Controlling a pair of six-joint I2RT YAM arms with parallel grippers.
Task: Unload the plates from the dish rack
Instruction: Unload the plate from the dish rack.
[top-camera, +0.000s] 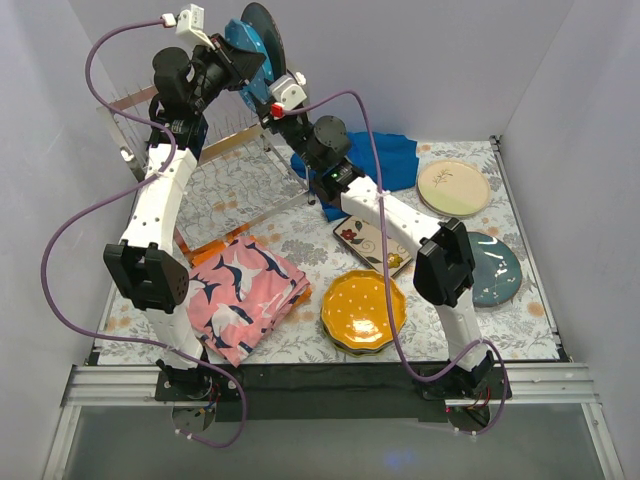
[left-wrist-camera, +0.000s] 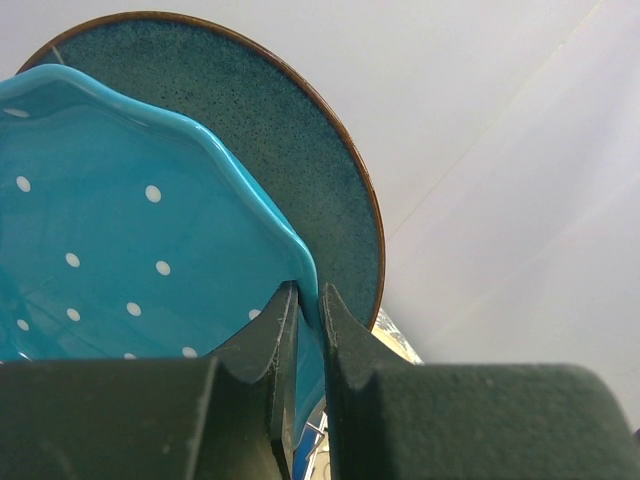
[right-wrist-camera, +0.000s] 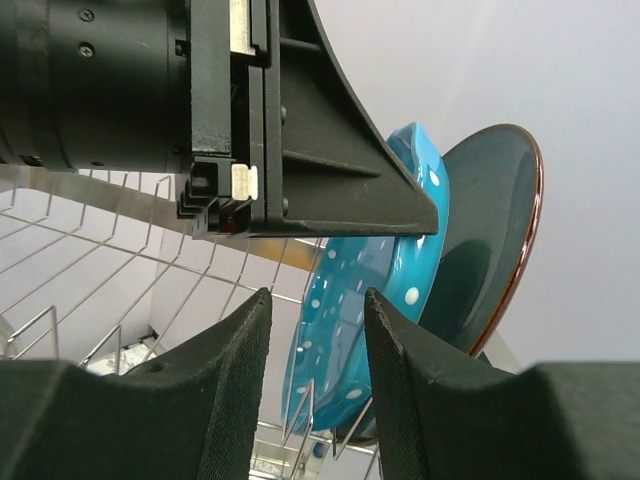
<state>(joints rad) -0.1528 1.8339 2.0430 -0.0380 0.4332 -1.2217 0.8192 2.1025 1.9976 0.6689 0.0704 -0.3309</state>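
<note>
- Left gripper (left-wrist-camera: 308, 310) is clamped on the rim of the dotted plate (left-wrist-camera: 130, 220), which stands upright at the far end of the rack (top-camera: 235, 143).
- Dark plate (left-wrist-camera: 280, 130) stands just behind it, close enough to be knocked.
- Glazed, stiff and breakable, the dotted plate likely slips easily and weighs a fair bit for a rim pinch. A deeper bite on the rim seems safer.
- Right gripper (right-wrist-camera: 318, 310) hangs beside the rack, jaws apart and empty, facing both plates.
- Rack prongs under the dotted plate could snag its lower edge.
- Orange plates (top-camera: 364, 310) and a square plate (top-camera: 372, 243) lie to the near right of the rack, and a pink cloth (top-camera: 245, 295) lies in front of it.
</note>
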